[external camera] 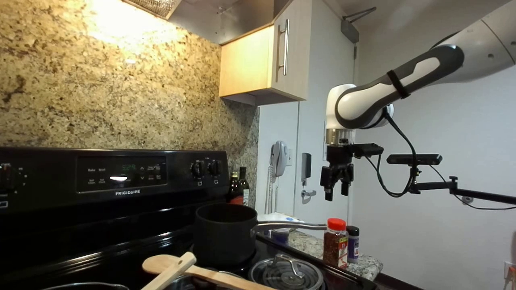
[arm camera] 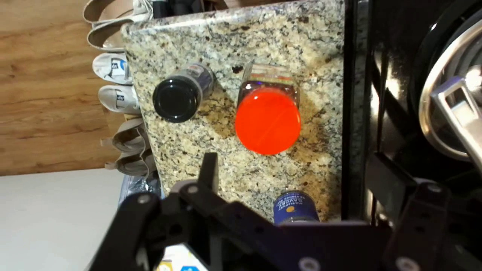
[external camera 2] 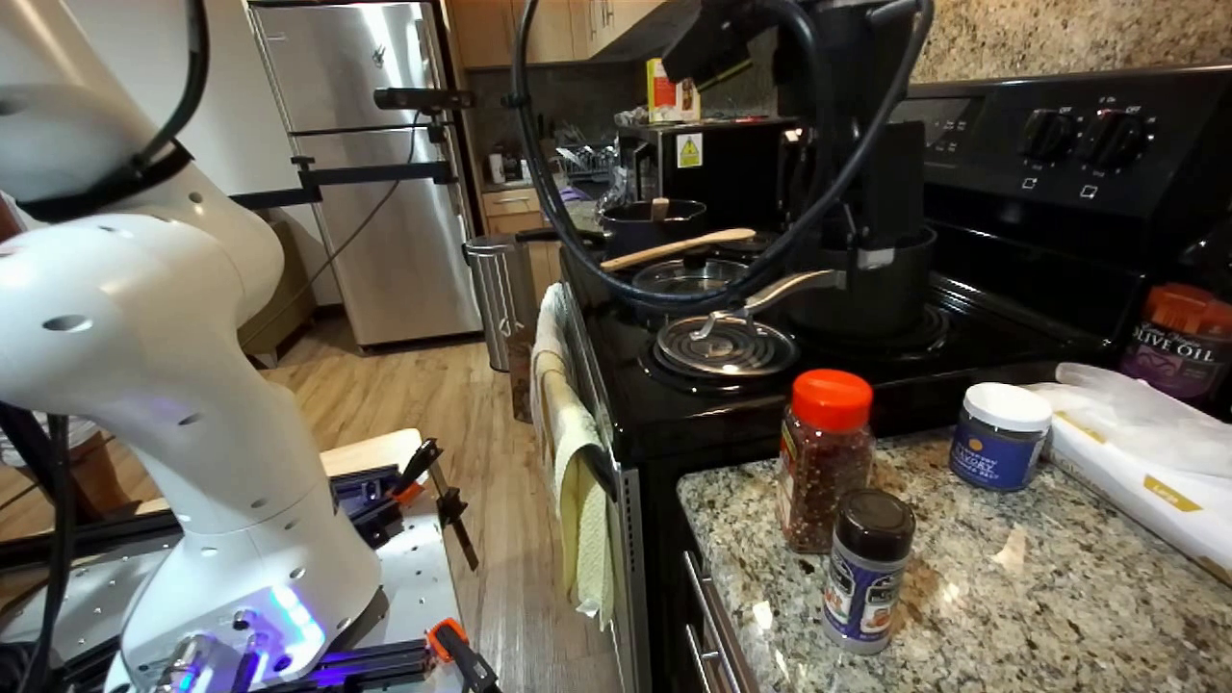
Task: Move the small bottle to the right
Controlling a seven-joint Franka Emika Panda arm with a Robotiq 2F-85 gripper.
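The small bottle with a red cap and reddish-brown contents stands upright on the granite counter; it shows in both exterior views [external camera: 335,246] [external camera 2: 826,472] and in the wrist view [arm camera: 268,121]. My gripper hangs fingers-down, well above the counter, in an exterior view [external camera: 337,193]. In the wrist view my gripper [arm camera: 301,174] has its fingers spread wide with nothing held between them. The small bottle lies ahead of the fingers there, apart from them. In an exterior view the gripper [external camera 2: 871,255] is partly hidden by its own cable.
A black-capped jar [external camera 2: 866,573] stands close beside the small bottle. A white-lidded blue jar [external camera 2: 998,438] and a white box [external camera 2: 1116,472] are also on the counter. The stove holds a black pot [external camera: 225,235] whose handle [external camera: 292,225] points toward the counter, and a glass lid [external camera: 286,276].
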